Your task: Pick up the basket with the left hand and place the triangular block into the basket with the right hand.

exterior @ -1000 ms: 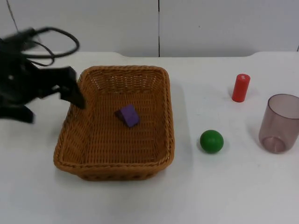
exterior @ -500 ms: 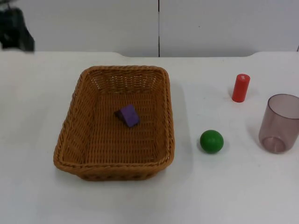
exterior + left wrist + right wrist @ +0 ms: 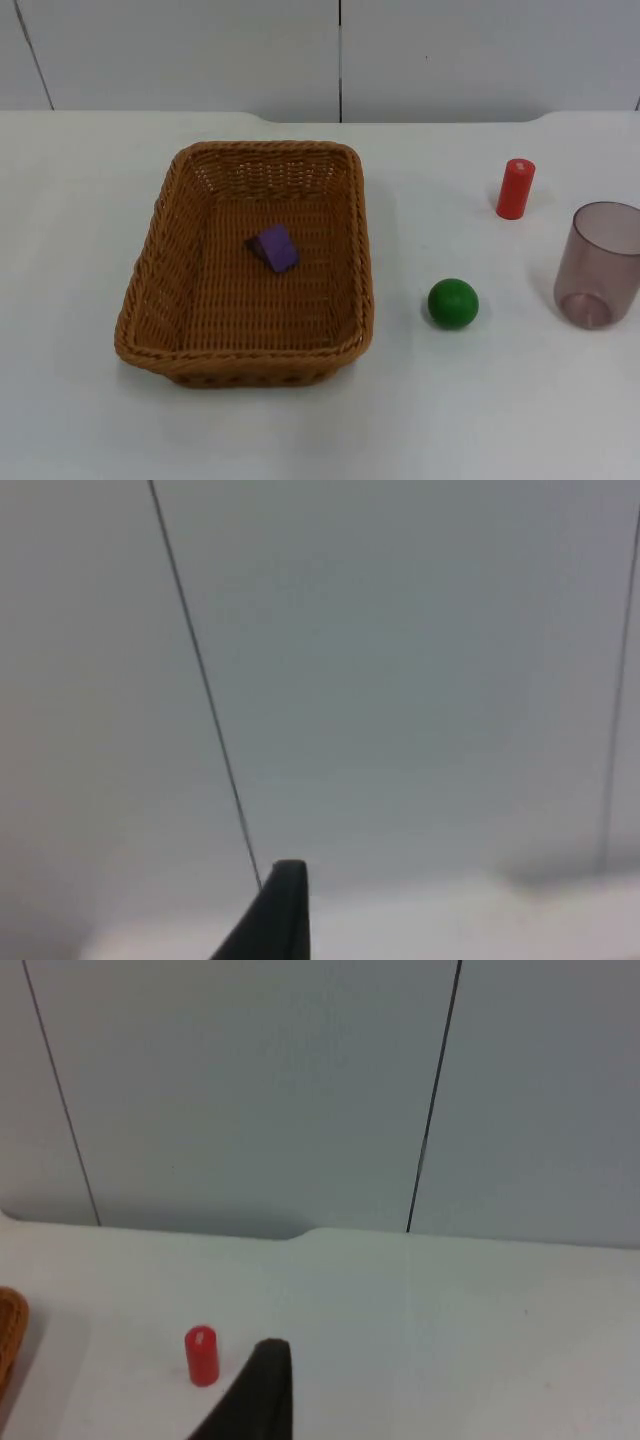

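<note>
White table [image 3: 300, 440] meets a seamed grey partition wall [image 3: 200, 50].

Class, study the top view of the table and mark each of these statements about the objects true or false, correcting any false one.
1. The purple triangular block lies inside the brown woven wicker basket. True.
2. The green ball sits inside the basket. False: it rests on the white table, to the basket's right.
3. The small red cylinder stands upright. True.
4. The translucent purple plastic cup lies tipped over. False: it stands upright.
</note>
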Controlling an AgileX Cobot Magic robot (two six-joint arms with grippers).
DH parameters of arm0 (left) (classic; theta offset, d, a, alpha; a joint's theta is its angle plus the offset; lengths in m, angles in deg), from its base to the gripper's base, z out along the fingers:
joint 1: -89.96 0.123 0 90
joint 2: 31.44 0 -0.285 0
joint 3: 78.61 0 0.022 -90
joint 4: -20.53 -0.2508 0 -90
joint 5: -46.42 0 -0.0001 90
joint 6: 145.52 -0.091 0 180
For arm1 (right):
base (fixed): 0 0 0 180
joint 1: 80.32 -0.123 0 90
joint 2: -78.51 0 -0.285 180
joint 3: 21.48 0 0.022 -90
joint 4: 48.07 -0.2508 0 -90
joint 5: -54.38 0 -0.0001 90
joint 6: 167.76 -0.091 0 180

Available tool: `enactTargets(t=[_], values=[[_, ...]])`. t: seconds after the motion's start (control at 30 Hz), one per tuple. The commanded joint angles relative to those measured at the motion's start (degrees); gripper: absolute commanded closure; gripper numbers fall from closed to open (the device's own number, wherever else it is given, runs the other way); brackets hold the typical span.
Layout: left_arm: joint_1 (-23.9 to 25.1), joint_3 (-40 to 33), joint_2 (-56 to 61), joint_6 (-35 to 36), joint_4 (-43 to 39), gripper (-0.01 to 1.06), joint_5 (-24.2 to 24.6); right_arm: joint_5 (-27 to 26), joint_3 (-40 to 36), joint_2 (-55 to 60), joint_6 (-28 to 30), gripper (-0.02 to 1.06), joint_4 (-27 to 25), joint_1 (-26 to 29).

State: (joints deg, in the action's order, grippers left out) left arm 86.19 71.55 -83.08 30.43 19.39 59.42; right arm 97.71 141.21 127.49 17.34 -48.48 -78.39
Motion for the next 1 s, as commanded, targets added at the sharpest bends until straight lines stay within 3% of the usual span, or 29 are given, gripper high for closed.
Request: enactTargets(t=[0.0,0.2,0.3,0.4,0.53,0.73,0.97], values=[[-0.2,-0.2,3.1,0.2,-1.5,0.00,-3.6,-1.4,-0.3,-0.4,0.3,0.00,-0.1,0.2],[-0.2,-0.1,9.1,0.2,-0.9,0.00,-3.9,-1.5,-0.3,-0.5,2.0,0.00,0.4,0.2],[-0.2,0.4,10.1,0.5,0.0,0.00,-0.3,-2.4,-0.3,-1.6,5.8,0.00,-0.7,0.2],[-0.2,2.6,10.2,0.5,0.5,0.00,7.5,-5.5,-0.3,-6.4,6.3,0.00,-3.2,0.2],[-0.2,4.5,11.4,0.5,1.1,0.00,7.2,-6.5,-0.3,-14.8,7.8,0.00,-2.5,0.2],[-0.2,5.1,13.7,0.5,2.7,0.00,9.3,-2.3,-0.3,-25.2,10.0,0.00,-2.5,0.2],[-0.2,5.1,21.0,0.5,4.0,0.00,17.8,6.0,-0.3,-34.3,10.0,0.00,-2.3,0.2]])
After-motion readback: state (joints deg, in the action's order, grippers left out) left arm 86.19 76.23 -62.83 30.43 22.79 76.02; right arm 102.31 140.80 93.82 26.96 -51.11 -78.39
